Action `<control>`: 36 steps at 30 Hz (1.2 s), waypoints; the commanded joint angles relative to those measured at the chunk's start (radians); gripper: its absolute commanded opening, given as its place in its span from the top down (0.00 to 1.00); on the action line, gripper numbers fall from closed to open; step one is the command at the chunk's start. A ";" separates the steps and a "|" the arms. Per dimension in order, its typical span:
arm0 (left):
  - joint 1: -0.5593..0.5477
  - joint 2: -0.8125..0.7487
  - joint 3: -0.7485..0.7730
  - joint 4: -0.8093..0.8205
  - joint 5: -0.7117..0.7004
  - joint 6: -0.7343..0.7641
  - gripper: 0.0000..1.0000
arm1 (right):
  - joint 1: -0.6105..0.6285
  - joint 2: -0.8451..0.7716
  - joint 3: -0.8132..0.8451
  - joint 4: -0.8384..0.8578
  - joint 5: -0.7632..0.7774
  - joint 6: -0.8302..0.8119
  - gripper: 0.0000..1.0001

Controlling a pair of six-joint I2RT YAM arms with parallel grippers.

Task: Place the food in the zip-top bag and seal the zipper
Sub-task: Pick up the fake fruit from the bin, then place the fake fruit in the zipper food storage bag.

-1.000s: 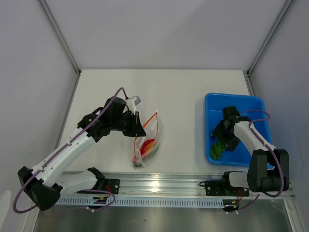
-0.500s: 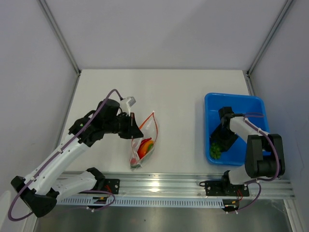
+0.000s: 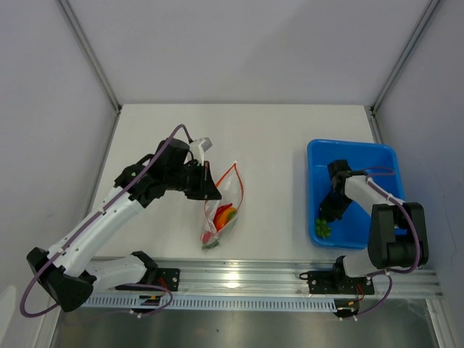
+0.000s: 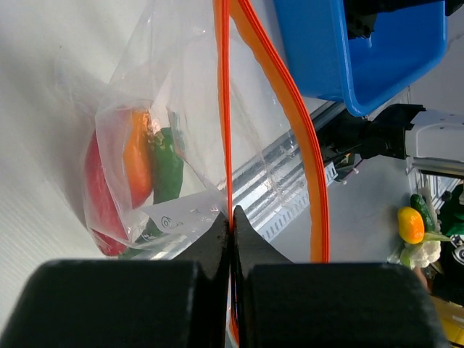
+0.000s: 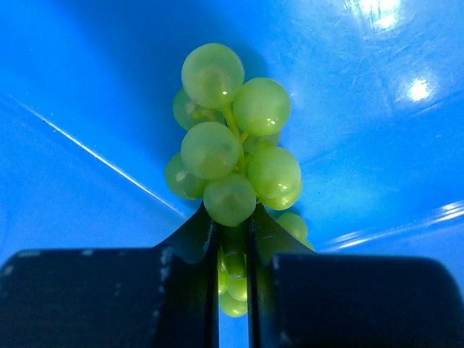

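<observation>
The clear zip-top bag [image 3: 221,210] hangs tilted above the table with its mouth parted. My left gripper [image 3: 206,185] is shut on one side of the orange-red zipper [image 4: 225,109], and the other zipper strip [image 4: 293,130] bows away from it. Inside the bag lie red, orange and green food pieces [image 4: 134,170], visible from above as food pieces [image 3: 223,215]. In the left wrist view my left gripper [image 4: 232,215] pinches the strip edge. My right gripper [image 3: 328,215] reaches down into the blue tray. It is shut on the middle of the bunch of green grapes [image 5: 228,145], which lie at the tray's near left corner as grapes [image 3: 322,229]. In its own wrist view my right gripper [image 5: 233,217] has grapes between the fingers.
The blue tray [image 3: 366,156] sits at the table's right side, its floor [image 5: 362,87] under the grapes. A metal rail [image 3: 239,279] runs along the near edge. Grey walls enclose the table. Spare toy foods [image 4: 412,226] lie beyond the rail, off the table.
My right gripper has closed on the grapes in the tray. The left arm has swayed left and then back right, carrying the bag with it.
</observation>
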State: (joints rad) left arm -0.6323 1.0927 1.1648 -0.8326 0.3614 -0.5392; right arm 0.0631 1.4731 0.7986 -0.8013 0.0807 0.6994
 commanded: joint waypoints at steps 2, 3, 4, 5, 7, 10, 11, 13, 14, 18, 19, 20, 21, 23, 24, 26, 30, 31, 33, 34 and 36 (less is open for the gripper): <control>0.006 0.058 0.090 0.012 0.042 0.048 0.99 | -0.022 -0.048 -0.021 0.034 -0.009 -0.037 1.00; 0.008 0.065 0.091 0.012 0.048 0.056 0.99 | -0.026 -0.062 -0.018 0.033 -0.018 -0.044 1.00; 0.006 0.070 0.088 0.023 0.053 0.058 1.00 | -0.026 -0.098 -0.015 0.040 -0.024 -0.067 1.00; 0.006 0.084 0.085 0.027 0.066 0.061 1.00 | -0.028 -0.117 -0.013 0.042 -0.028 -0.075 1.00; 0.006 0.101 0.091 0.026 0.073 0.071 0.99 | -0.029 -0.175 -0.009 0.039 -0.036 -0.087 1.00; 0.008 0.130 0.110 0.017 0.076 0.099 1.00 | -0.031 -0.226 0.019 0.022 -0.038 -0.095 1.00; 0.006 0.145 0.113 0.015 0.079 0.110 0.99 | -0.032 -0.230 0.045 0.013 -0.041 -0.101 1.00; 0.008 0.157 0.119 0.015 0.093 0.117 0.99 | -0.032 -0.241 0.085 -0.024 -0.035 -0.119 1.00; 0.008 0.165 0.119 0.016 0.097 0.123 0.99 | -0.031 -0.243 0.127 -0.035 -0.033 -0.127 1.00; 0.006 0.182 0.125 0.024 0.128 0.136 0.99 | -0.032 -0.260 0.240 -0.078 -0.033 -0.156 1.00; 0.006 0.182 0.125 0.026 0.132 0.139 0.99 | -0.031 -0.264 0.263 -0.087 -0.041 -0.162 1.00; 0.006 0.185 0.128 0.026 0.136 0.143 1.00 | -0.032 -0.269 0.286 -0.093 -0.048 -0.173 1.00; 0.006 0.187 0.128 0.026 0.139 0.145 0.99 | -0.025 -0.272 0.330 -0.102 -0.052 -0.178 1.00; 0.008 0.185 0.130 0.026 0.146 0.147 0.99 | -0.016 -0.284 0.373 -0.107 -0.068 -0.190 1.00; 0.006 0.185 0.128 0.026 0.149 0.147 0.99 | 0.006 -0.292 0.395 -0.111 -0.068 -0.198 1.00; 0.006 0.187 0.127 0.027 0.160 0.143 1.00 | 0.029 -0.306 0.451 -0.101 -0.111 -0.208 1.00; 0.008 0.182 0.119 0.030 0.171 0.140 0.99 | 0.096 -0.358 0.488 0.051 -0.272 -0.233 1.00; 0.006 0.179 0.116 0.032 0.172 0.140 0.99 | 0.133 -0.364 0.485 0.088 -0.310 -0.232 1.00; 0.008 0.174 0.110 0.035 0.180 0.137 0.99 | 0.181 -0.369 0.473 0.176 -0.381 -0.227 1.00; 0.006 0.173 0.107 0.036 0.183 0.137 0.99 | 0.238 -0.364 0.473 0.203 -0.392 -0.224 1.00; 0.006 0.170 0.104 0.035 0.191 0.134 0.99 | 0.306 -0.358 0.470 0.284 -0.426 -0.235 1.00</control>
State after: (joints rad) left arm -0.6315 1.2808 1.2499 -0.8249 0.5114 -0.4171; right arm 0.2890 1.1141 1.2423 -0.6968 -0.2184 0.4942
